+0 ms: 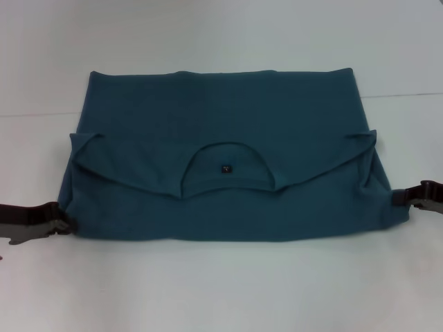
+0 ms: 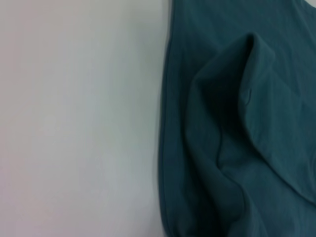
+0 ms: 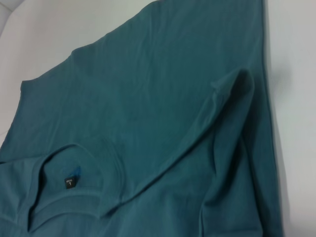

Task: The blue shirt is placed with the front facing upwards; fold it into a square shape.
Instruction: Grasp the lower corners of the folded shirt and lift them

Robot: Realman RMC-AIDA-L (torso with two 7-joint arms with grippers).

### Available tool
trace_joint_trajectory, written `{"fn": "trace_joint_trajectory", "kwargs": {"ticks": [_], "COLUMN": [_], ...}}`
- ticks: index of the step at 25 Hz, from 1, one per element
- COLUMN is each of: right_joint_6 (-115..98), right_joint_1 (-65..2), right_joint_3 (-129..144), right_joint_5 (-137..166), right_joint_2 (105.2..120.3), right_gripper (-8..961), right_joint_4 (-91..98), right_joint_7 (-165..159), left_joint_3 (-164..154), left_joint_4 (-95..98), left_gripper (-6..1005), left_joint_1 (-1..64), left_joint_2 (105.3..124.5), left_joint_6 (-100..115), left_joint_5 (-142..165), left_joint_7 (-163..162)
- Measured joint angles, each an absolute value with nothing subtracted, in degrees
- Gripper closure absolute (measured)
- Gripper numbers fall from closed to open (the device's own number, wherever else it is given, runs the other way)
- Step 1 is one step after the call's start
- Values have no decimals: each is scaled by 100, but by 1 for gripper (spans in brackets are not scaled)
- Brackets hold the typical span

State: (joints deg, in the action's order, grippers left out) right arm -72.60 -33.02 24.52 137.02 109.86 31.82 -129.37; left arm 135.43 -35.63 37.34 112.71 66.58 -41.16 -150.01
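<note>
Teal cloth fills the middle of my head view: the blue shirt lies flat on the white worktop, folded over itself into a wide band. The top part has been brought down toward me, so the collar now points at the near edge, with the small dark neck label showing inside the curved neckline. No lettering shows except on the label; only plain teal fabric faces up. The folded-over layer ends in a shallow V on each side of the collar, and the sleeves make small peaked flaps at the left and right ends of that layer.

My left gripper sits low on the worktop at the shirt's near left corner, its dark tips touching the fabric's edge. My right gripper is at the near right side, its tips likewise meeting the cloth. Whether either pair of jaws is apart, together or clamped on fabric, I cannot tell, since the tips are dark and merge with the shirt's edge.

My left wrist view shows the shirt's hemmed side edge running along bare worktop, with a raised, rumpled fold of cloth just beside it. My right wrist view shows the collar and label close up, the diagonal edge of the folded layer crossing the flat fabric, and a sleeve peak standing slightly up near the shirt's side edge.
</note>
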Motion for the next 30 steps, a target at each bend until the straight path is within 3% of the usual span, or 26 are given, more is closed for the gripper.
{"fn": "trace_joint_trajectory", "kwargs": {"ticks": [30], "right_joint_6": [-7596], "right_joint_1": [-3227], "right_joint_3": [2452], "right_joint_5": [13702], "right_joint_2": [10986], "right_gripper": [898], "right_joint_4": [3333], "right_joint_7": [-12750], "left_joint_3": [13967], "left_joint_4": [-3737], "left_gripper": [923], "left_joint_1": [3555], "left_joint_2": [11418], "left_joint_6": [6895], "left_joint_5": [-4186], "left_joint_7": [-14363]}}
